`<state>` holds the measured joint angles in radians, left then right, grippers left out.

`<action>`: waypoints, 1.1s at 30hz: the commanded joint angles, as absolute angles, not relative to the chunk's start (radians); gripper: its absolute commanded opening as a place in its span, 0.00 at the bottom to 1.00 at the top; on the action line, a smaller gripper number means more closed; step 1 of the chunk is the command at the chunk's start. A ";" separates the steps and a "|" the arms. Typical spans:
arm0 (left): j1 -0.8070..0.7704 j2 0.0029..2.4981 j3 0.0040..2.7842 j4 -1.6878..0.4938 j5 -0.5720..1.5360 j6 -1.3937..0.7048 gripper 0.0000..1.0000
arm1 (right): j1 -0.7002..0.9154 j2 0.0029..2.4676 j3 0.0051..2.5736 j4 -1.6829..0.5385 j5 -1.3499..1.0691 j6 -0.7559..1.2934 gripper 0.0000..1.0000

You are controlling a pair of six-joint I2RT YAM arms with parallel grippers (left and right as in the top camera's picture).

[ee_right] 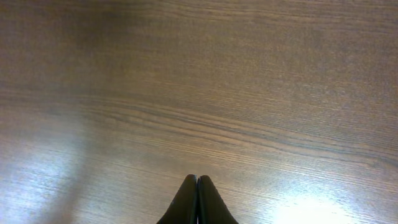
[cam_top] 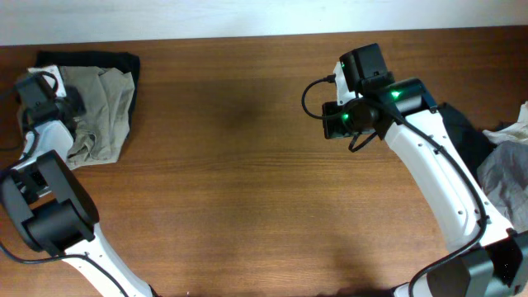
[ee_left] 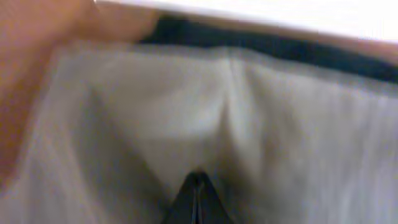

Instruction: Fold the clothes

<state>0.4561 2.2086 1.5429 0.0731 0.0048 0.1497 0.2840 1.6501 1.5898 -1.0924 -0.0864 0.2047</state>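
Note:
The pale khaki-olive shorts [cam_top: 103, 111] lie folded at the table's far left corner on top of a black garment [cam_top: 99, 59]. My left gripper [cam_top: 73, 106] is over their left part. In the left wrist view the blurred pale shorts [ee_left: 280, 124] fill the frame, with the black garment [ee_left: 280, 46] as a strip behind. The left gripper [ee_left: 196, 186] is shut, tips at the cloth; a pinch cannot be told. My right gripper [cam_top: 334, 124] is at the back right of centre. In the right wrist view the right gripper [ee_right: 197, 180] is shut and empty above bare wood.
A heap of other clothes lies at the right edge: a black garment [cam_top: 466, 132], a grey-white one [cam_top: 507, 177] and a pale one [cam_top: 516, 128]. The wooden table [cam_top: 247, 181] spans the view; its far edge meets a white wall.

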 commanded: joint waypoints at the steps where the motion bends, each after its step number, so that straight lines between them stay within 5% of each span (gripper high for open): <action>1: 0.447 2.268 1.549 0.149 0.033 0.090 0.01 | 0.287 1.628 1.611 -1.092 -0.077 0.219 0.04; 15: 0.424 2.291 1.563 0.254 0.091 0.052 0.01 | 0.288 1.628 1.612 -1.093 -0.101 0.222 0.04; 18: 0.401 2.184 1.563 0.249 0.091 0.052 0.29 | 0.288 1.628 1.621 -1.112 -0.101 0.222 0.04; 22: 0.367 1.972 1.563 0.101 0.091 0.052 0.34 | 0.287 1.622 1.681 -1.183 -0.093 0.221 0.04; 24: 0.349 1.832 1.563 -0.063 0.091 0.052 0.47 | 0.287 1.608 1.719 -1.220 -0.088 0.217 0.04; 25: 0.343 1.777 1.563 -0.123 0.091 0.052 0.65 | 0.287 1.597 1.739 -1.238 -0.084 0.217 0.04; 26: 0.337 1.723 1.563 -0.180 0.091 0.052 0.99 | 0.287 1.585 1.752 -1.251 -0.081 0.217 0.04; 33: 0.328 1.299 1.562 -0.581 0.202 0.007 0.99 | 0.287 1.343 1.774 -1.284 -0.081 0.193 0.04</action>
<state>0.3252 1.4498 1.5600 -0.4862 0.1009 0.0326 0.2840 1.4914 1.7428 -1.2713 -0.0937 0.2100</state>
